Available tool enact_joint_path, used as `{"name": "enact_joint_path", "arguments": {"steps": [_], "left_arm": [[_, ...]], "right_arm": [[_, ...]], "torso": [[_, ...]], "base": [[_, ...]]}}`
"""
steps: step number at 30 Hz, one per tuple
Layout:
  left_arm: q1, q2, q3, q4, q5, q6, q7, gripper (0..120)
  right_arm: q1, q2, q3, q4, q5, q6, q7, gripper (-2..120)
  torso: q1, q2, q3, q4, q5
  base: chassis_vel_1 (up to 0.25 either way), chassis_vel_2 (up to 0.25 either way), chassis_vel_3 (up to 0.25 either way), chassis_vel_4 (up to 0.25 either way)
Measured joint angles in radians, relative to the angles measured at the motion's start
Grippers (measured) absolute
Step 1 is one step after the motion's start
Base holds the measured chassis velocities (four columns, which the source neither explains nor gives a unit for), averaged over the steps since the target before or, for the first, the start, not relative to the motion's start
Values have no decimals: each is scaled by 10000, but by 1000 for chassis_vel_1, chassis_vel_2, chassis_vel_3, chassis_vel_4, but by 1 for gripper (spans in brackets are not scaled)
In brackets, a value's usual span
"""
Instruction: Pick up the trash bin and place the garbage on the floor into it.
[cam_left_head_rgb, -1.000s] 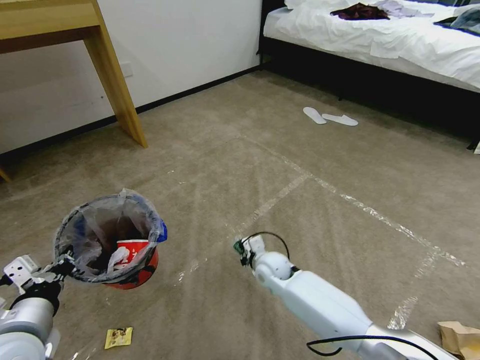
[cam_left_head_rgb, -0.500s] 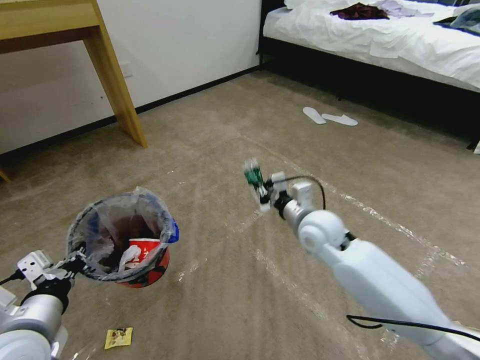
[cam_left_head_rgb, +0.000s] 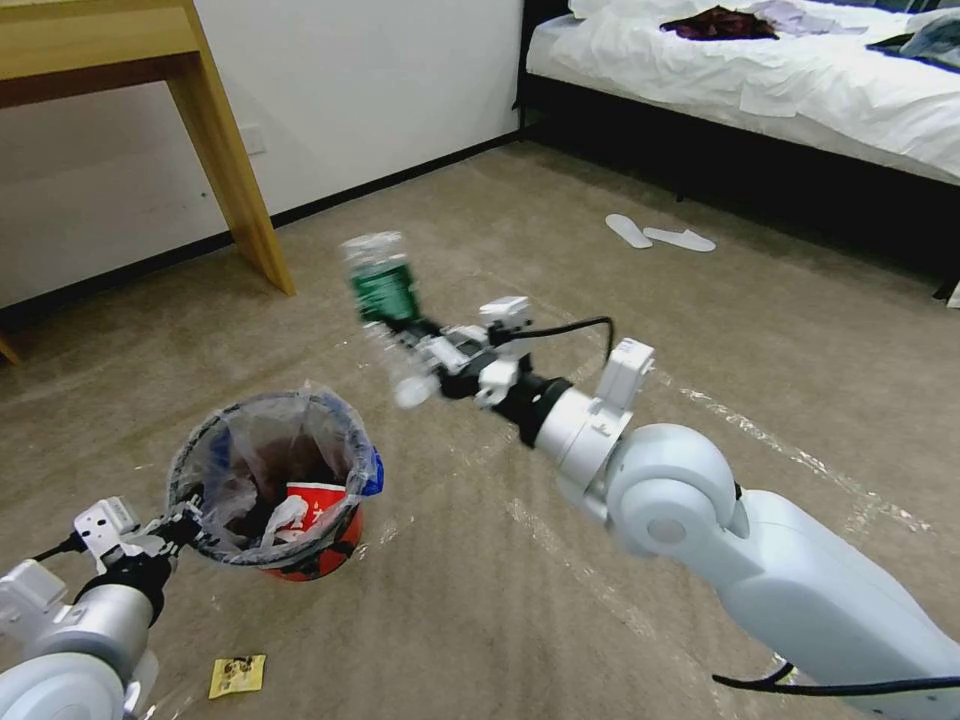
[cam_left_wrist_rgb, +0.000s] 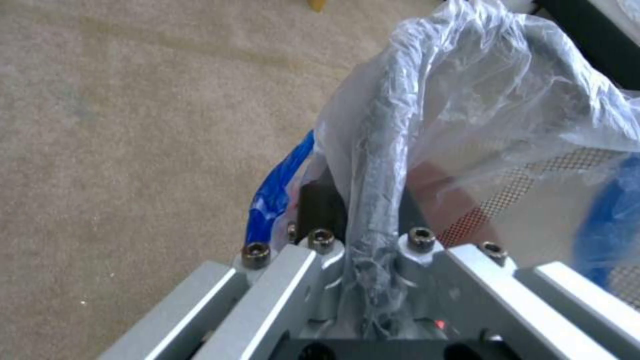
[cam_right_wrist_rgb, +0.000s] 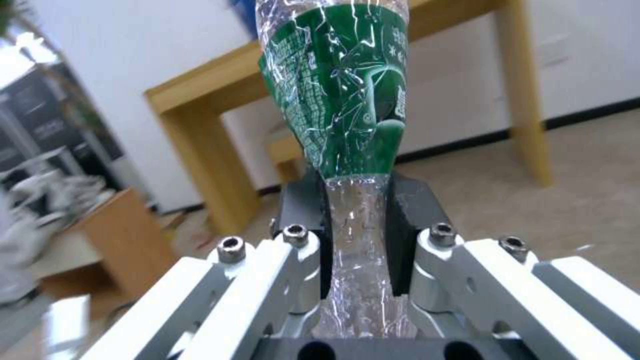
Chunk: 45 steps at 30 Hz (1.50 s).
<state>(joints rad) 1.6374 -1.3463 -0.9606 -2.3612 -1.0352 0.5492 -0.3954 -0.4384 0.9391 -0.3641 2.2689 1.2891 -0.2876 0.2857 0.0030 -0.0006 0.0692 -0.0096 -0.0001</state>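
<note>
Right gripper (cam_left_head_rgb: 418, 340) raised in mid-air, above and to the right of the trash bin (cam_left_head_rgb: 275, 480), its fingers (cam_right_wrist_rgb: 408, 220) clamped on the squeezed lower body of a clear plastic bottle (cam_left_head_rgb: 378, 278) with a green label. The bottle points up and to the far left from the gripper; in the right wrist view the bottle (cam_right_wrist_rgb: 343, 100) is pinched flat between the two dark pads.

Left gripper (cam_left_head_rgb: 165, 528) at the near left, fingers closed on the near-left rim of the trash bin, which hangs clear of the floor (cam_left_head_rgb: 480, 590). In the left wrist view the fingers (cam_left_wrist_rgb: 320, 205) grip the dark rim together with the crinkled clear liner of the trash bin (cam_left_wrist_rgb: 387, 150). A red-and-white carton (cam_left_head_rgb: 310, 500) and white tissue lie inside the bin.

On the floor: a small yellow wrapper (cam_left_head_rgb: 237, 675) near the left arm and tape lines (cam_left_head_rgb: 770, 440) crossing the carpet. Far left, a wooden counter leg (cam_left_head_rgb: 230, 170); far right, a bed (cam_left_head_rgb: 760, 70) with two white slippers (cam_left_head_rgb: 655, 235) before it.
</note>
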Motion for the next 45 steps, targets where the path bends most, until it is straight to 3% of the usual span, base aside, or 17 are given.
{"name": "enact_joint_path", "arguments": {"steps": [14, 34, 45], "left_arm": [[-91, -66, 74, 27, 28, 47, 1, 2], [-87, -115, -10, -34, -40, 61, -6, 2], [-167, -70, -9, 28, -88, 61, -12, 2]], "right_arm": [[1730, 1247, -2326, -563, 1223, -494, 1206, 14], [1606, 2805, -3171, -2597, 28, -243, 808, 14], [1185, 2515, -3352, -2989, -692, -15, 428, 14]], "torso": [[0, 0, 1, 1, 0], [1, 0, 1, 0, 1], [0, 0, 1, -1, 2]], "base": [[0, 0, 0, 0], [0, 0, 0, 0], [0, 0, 0, 0]]}}
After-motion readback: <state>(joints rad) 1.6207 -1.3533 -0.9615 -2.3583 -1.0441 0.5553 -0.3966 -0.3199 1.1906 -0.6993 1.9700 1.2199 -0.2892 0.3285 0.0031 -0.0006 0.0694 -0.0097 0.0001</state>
